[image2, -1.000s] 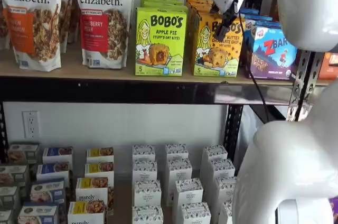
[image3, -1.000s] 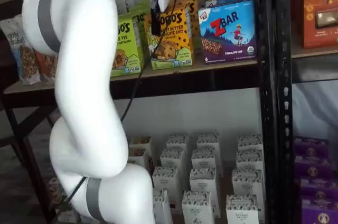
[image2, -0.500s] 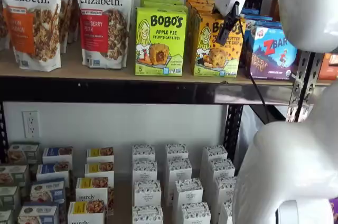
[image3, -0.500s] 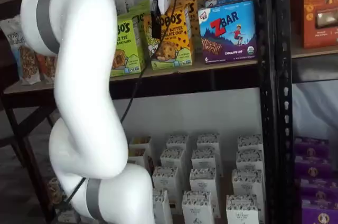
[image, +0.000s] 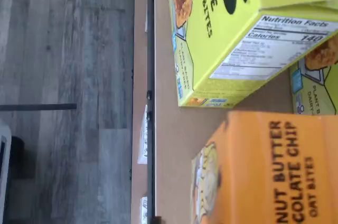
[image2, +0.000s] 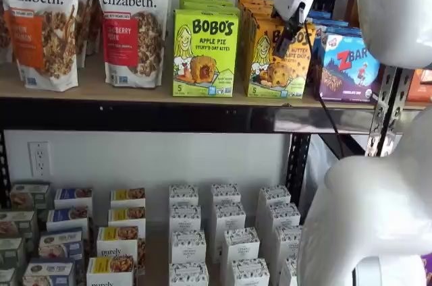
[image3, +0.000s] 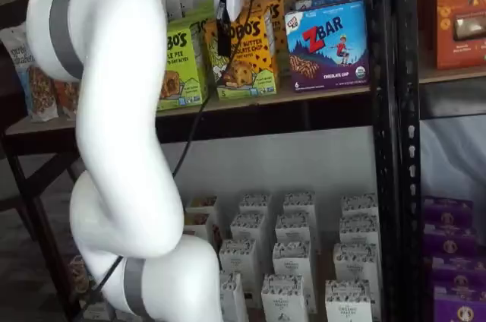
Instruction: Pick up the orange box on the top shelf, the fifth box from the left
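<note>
Orange box (image2: 278,56): front partly covered by gripper (image2: 283,35) & cable in both shelf views; cut off at frame edge in wrist view. Black fingers (image3: 223,33) seen side-on, gap not readable, so grip couldn't be judged. Green Apple Pie box (image3: 178,60) partly behind white arm (image3: 114,109) in one shelf view only. ZBAR box (image2: 347,67) clipped by arm. Small print illegible.

The top shelf (image2: 101,87) runs across the upper frame. From the left, two granola bags (image2: 131,23), the green box (image2: 205,53), the orange box (image2: 277,56) and the blue box (image2: 349,67) stand upright on it. Small white boxes (image2: 226,222) sit on the lower level.
</note>
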Controlling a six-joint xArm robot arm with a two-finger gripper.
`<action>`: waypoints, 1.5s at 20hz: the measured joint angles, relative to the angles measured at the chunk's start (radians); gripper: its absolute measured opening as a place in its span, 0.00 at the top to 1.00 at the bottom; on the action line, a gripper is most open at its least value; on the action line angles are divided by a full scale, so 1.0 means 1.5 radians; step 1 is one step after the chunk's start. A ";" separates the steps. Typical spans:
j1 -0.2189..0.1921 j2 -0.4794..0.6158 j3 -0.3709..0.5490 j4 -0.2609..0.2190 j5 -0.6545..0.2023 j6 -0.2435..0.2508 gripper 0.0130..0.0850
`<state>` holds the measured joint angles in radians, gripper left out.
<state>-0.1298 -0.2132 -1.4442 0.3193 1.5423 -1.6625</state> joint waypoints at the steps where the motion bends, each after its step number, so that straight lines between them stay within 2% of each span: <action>1: 0.000 0.000 0.000 0.000 0.000 0.000 0.28; 2: 0.000 -0.001 0.000 0.001 0.002 0.000 0.28; 3: 0.000 -0.001 -0.001 0.001 0.003 0.001 0.33; 9: 0.001 0.003 -0.010 -0.005 0.018 0.003 0.33; 18: -0.001 0.000 -0.004 -0.004 0.005 -0.001 0.33; 30: 0.006 -0.009 0.024 -0.020 -0.069 -0.003 0.33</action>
<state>-0.1210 -0.2268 -1.4077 0.2886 1.4389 -1.6664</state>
